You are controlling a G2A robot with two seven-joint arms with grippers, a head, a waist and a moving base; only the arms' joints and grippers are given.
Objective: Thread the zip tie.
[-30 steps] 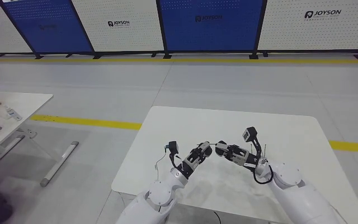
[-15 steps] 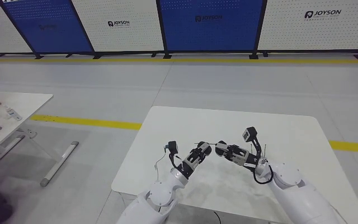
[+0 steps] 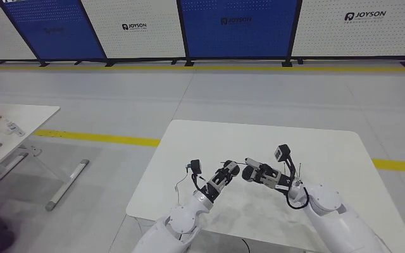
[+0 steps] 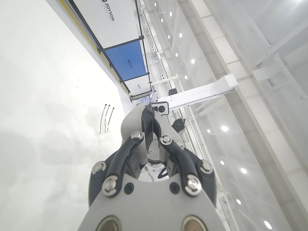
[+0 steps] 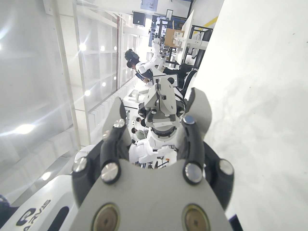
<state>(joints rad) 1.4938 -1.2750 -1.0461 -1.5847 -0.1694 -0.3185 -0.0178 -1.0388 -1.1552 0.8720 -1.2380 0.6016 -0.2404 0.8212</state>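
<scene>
My left gripper (image 4: 148, 110) is shut on a thin black zip tie (image 4: 152, 124) that runs edge-on between its fingers. In the top view it hovers over the white table's (image 3: 209, 139) front half at the middle (image 3: 231, 168). My right gripper (image 5: 158, 102) faces it tip to tip (image 3: 249, 166), a short gap away. Its fingers (image 5: 118, 114) are spread wide, nothing is between them, and the left gripper (image 5: 159, 97) is framed in the opening. The zip tie shows as a thin dark line in the top view.
Three spare black zip ties (image 4: 105, 118) lie side by side on the table beyond the grippers, seen as thin lines (image 3: 299, 168) near the right arm. The table's far half is bare. A second table (image 3: 19, 123) stands to the left.
The right gripper has opened. The left gripper stays in place, still shut on the zip tie.
</scene>
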